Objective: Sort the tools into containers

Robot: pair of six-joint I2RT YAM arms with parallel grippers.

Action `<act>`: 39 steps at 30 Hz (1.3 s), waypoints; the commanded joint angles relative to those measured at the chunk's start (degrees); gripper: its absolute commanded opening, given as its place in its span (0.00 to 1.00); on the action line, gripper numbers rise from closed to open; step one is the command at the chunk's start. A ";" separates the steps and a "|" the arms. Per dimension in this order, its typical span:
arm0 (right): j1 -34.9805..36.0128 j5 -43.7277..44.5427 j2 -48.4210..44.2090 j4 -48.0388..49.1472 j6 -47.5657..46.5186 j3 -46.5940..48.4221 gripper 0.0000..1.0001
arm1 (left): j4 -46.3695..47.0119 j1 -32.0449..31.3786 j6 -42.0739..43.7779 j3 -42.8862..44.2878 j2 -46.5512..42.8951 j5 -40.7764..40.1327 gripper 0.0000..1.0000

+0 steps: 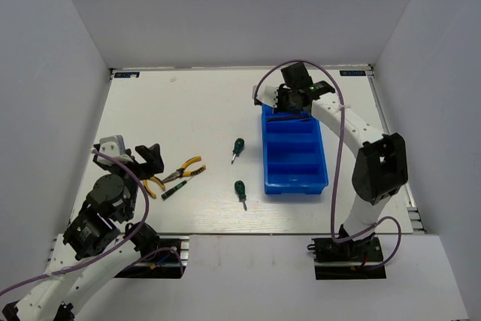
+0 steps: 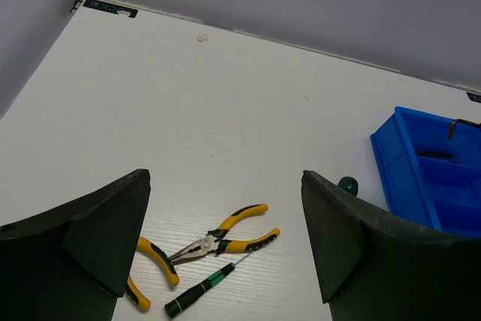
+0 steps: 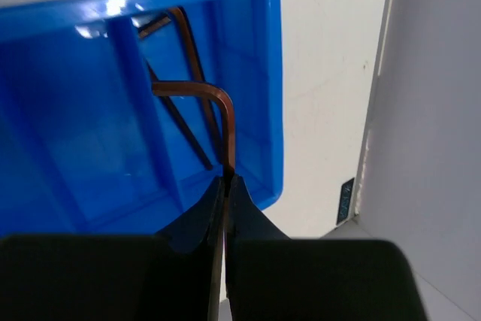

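The blue tray (image 1: 294,184) stands right of centre. My right gripper (image 1: 289,103) is over its far compartment, shut on a thin L-shaped hex key (image 3: 225,110); the jaws (image 3: 227,180) pinch its long leg. Two more hex keys (image 3: 180,122) lie in that compartment. My left gripper (image 1: 141,157) is open and empty above the table, its wide gap (image 2: 225,177) over yellow-handled pliers (image 2: 225,237) and a slim dark-green tool (image 2: 199,287). A second yellow-handled pair (image 2: 154,261) lies partly under the left finger. Two green-handled screwdrivers (image 1: 237,146) (image 1: 240,189) lie left of the tray.
White enclosure walls (image 1: 68,50) stand at the left, back and right of the table. The tray's three nearer compartments (image 1: 291,157) hold nothing I can see. The table's near edge (image 1: 248,232) runs between the two arm bases.
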 commanded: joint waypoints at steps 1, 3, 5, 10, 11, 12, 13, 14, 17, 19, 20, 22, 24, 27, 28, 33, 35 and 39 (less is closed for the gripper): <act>-1.33 4.23 1.66 5.85 -8.80 1.05 0.00 | 0.57 0.06 0.60 -0.19 1.09 0.99 0.91; -2.21 4.77 3.24 6.39 -10.29 1.14 0.00 | 0.57 0.06 0.60 -0.19 1.09 0.99 0.91; -2.83 4.59 4.12 6.83 -10.82 1.49 0.00 | 0.57 0.06 1.22 -0.71 1.09 1.52 0.91; -2.74 4.15 6.84 7.71 -12.49 0.97 0.00 | 1.10 0.06 1.75 -0.72 1.70 2.75 0.91; -2.65 4.06 7.20 7.79 -12.49 0.96 0.00 | 1.10 0.06 1.75 -0.72 1.70 2.75 0.91; -2.56 3.98 7.72 7.88 -12.67 0.88 0.00 | 1.10 0.06 1.75 -0.72 1.70 2.75 0.91; -2.56 4.06 8.16 7.79 -12.76 1.05 0.00 | 1.10 0.06 1.75 -0.72 1.70 2.75 0.91; -2.48 4.32 8.95 8.14 -12.67 1.40 0.00 | 1.10 0.06 2.27 -0.72 1.70 3.27 0.91; -2.48 4.59 11.32 8.06 -13.20 2.63 0.00 | 1.63 0.06 2.27 -0.72 1.70 3.80 0.91; -2.30 5.47 12.12 9.28 -13.29 2.55 0.00 | 1.63 0.06 2.88 -1.24 2.84 3.80 0.91; -2.39 5.47 12.47 9.46 -13.29 2.37 0.12 | 2.23 0.06 2.89 -1.24 2.85 5.81 0.91; -2.39 5.82 12.82 10.07 -13.11 2.28 0.24 | 3.73 0.06 4.38 -1.85 4.85 8.27 0.91; -2.39 5.91 12.65 10.87 -12.76 1.76 0.34 | 4.26 0.06 5.17 -1.86 6.96 12.05 0.91; -2.39 5.04 11.86 11.48 -12.06 0.70 0.45 | 4.26 0.06 6.49 -1.34 12.85 16.71 0.91; -2.47 5.03 11.42 11.57 -11.88 0.53 0.45 | 4.78 0.06 6.49 -1.33 14.43 19.07 0.81; -2.39 1.43 5.65 11.14 -6.27 -0.88 0.20 | 4.79 0.06 9.03 0.42 24.98 21.11 0.00; -2.83 -1.02 3.52 11.66 2.82 -1.49 0.00 | 3.57 0.06 9.57 2.87 32.35 22.69 0.00; -3.26 5.84 -0.89 8.10 40.70 0.95 0.00 | 0.22 0.06 8.26 8.50 47.90 24.19 0.55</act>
